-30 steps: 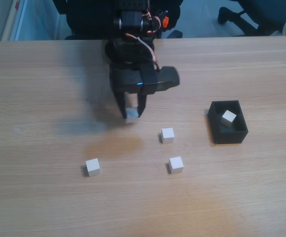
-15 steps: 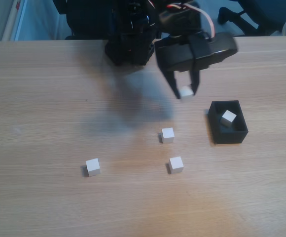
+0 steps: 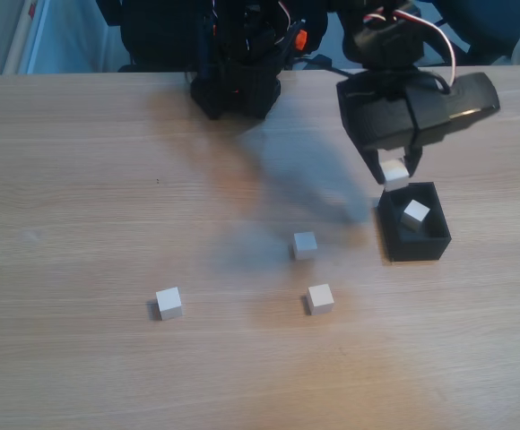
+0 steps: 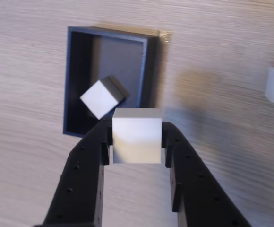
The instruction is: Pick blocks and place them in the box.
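A black two-finger gripper (image 3: 394, 172) hangs above a pale wooden table (image 3: 81, 179), its fingers closed on a small off-white held block (image 3: 394, 173). In the wrist view the same held block (image 4: 137, 135) sits squarely between the two black fingers (image 4: 87, 175), touching both. Just beyond the gripper, by the wrist view, lies the black open-topped box (image 4: 149, 71), with the held block near its edge rather than over its middle. Inside the box a tilted block (image 3: 415, 215) rests on the floor. In the fixed view, three loose blocks lie on the table left of and nearer the camera than the gripper: a shaded block (image 3: 304, 245), a near block (image 3: 320, 298), and a far-left block (image 3: 169, 303), well apart from the gripper.
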You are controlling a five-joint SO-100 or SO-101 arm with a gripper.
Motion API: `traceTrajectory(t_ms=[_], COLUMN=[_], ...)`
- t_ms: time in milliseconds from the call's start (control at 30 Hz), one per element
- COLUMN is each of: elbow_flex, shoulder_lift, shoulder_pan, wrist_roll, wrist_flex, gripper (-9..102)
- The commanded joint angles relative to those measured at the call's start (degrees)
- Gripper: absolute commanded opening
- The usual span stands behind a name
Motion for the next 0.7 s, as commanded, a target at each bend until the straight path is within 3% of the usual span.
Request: traceTrajectory(t_ms=[0, 300, 533, 667], elbow_flex=[-5.10, -10.28, -7.29, -6.15], shoulder_lift=[-0.97, -6.42, -5.80, -4.66], shoulder_pan=[-1.49, -5.27, -3.16, -1.32], wrist_roll=[1.23, 2.64, 1.67, 0.18], wrist_flex=[-1.76, -3.69, -4.04, -3.52], gripper=[5, 10, 15, 13])
